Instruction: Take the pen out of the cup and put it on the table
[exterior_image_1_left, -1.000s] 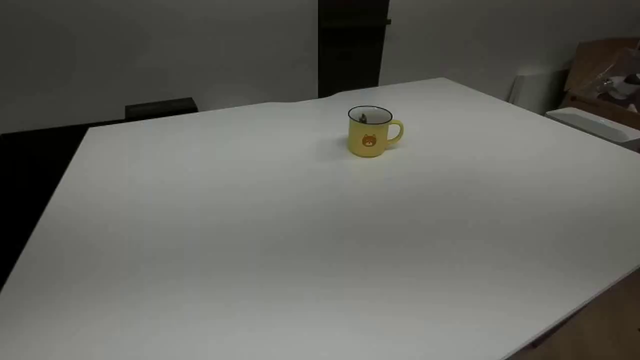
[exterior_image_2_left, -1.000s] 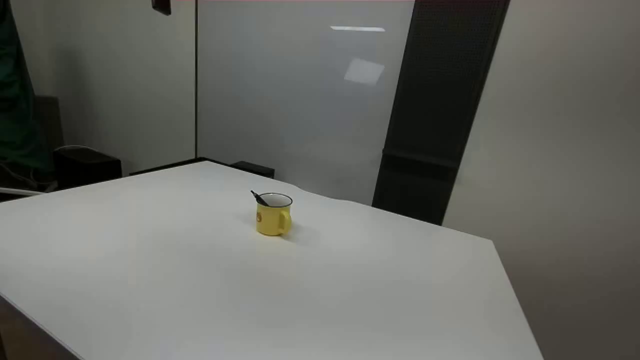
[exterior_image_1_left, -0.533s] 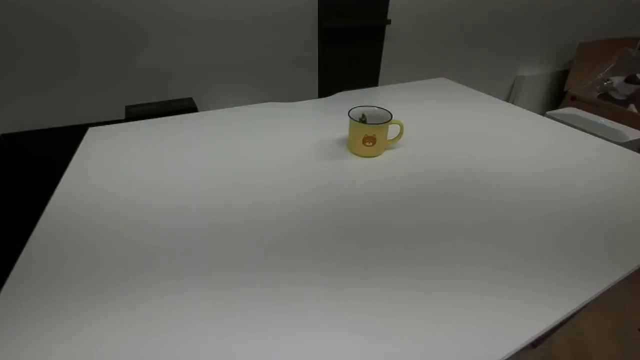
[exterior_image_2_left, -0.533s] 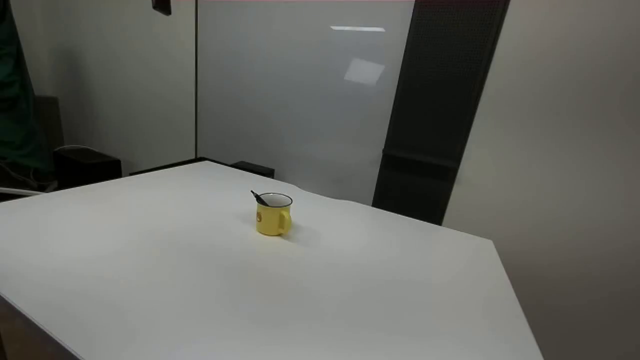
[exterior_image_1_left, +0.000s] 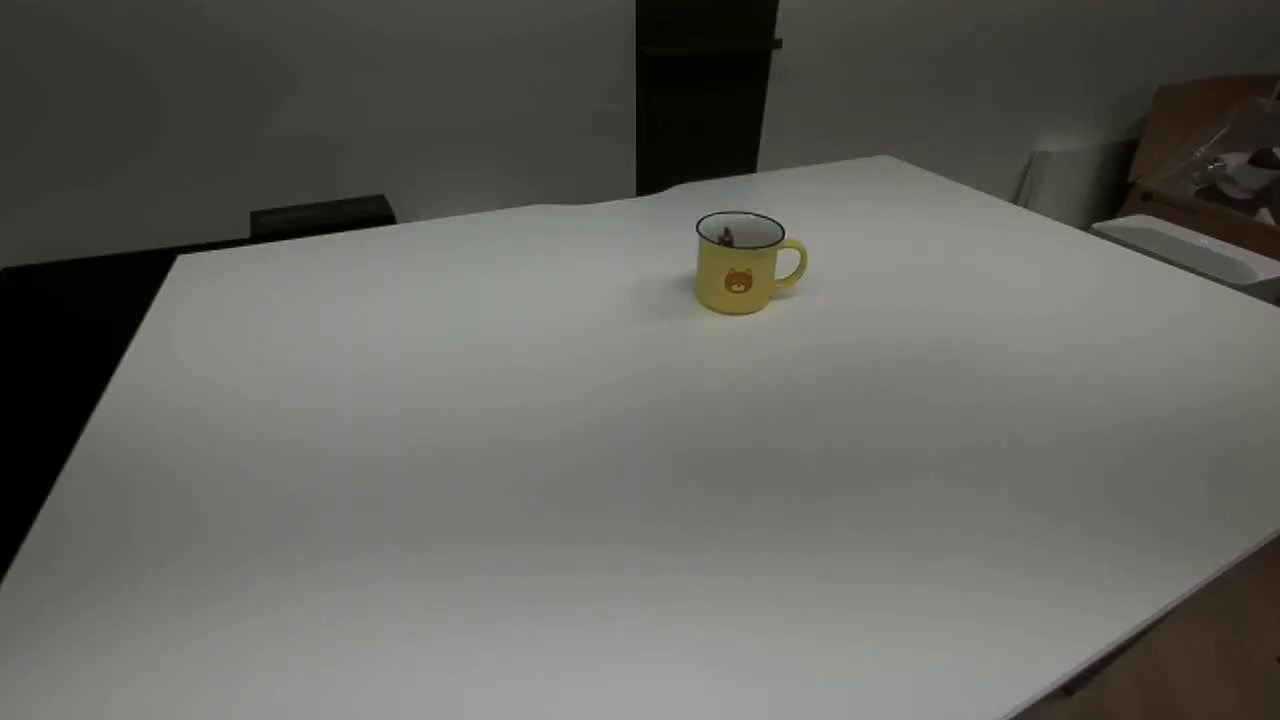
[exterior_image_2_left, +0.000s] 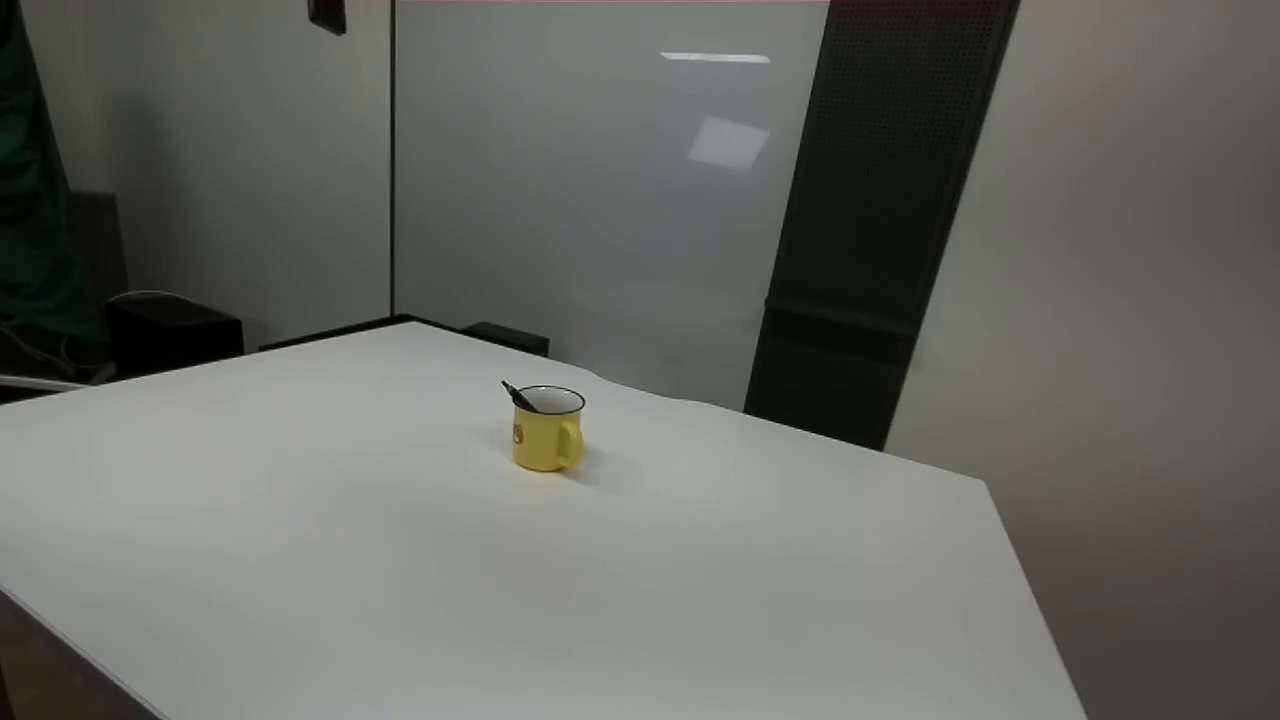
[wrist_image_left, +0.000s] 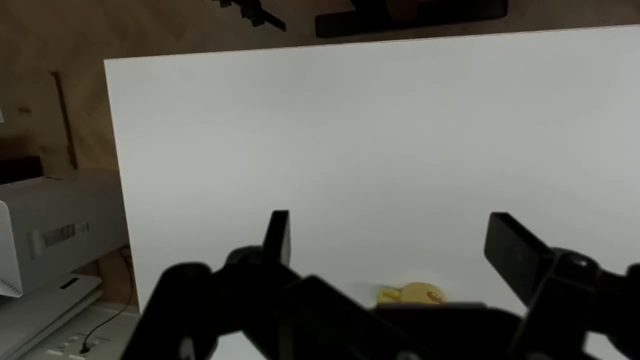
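Cloth (exterior_image_2_left: 35, 210), green, hangs at far left in an exterior view, then a black box (exterior_image_2_left: 175, 338), then the pen (exterior_image_2_left: 519, 397), tilted left inside the yellow cup (exterior_image_2_left: 541, 443) standing upright on the white table (exterior_image_2_left: 700, 580), then a dark panel (exterior_image_2_left: 885, 200), while in the wrist view the gripper (wrist_image_left: 389, 217) has its fingers (wrist_image_left: 512, 255) wide apart.

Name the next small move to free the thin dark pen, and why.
Probably bring the open jaws over the dark-rimmed yellow mug, without closing yet. The wrist view shows white tabletop between their tips, with the mug low and partly hidden; in an exterior view, the thin dark pen leans out over the mug's edge, so its upper end looks graspable.
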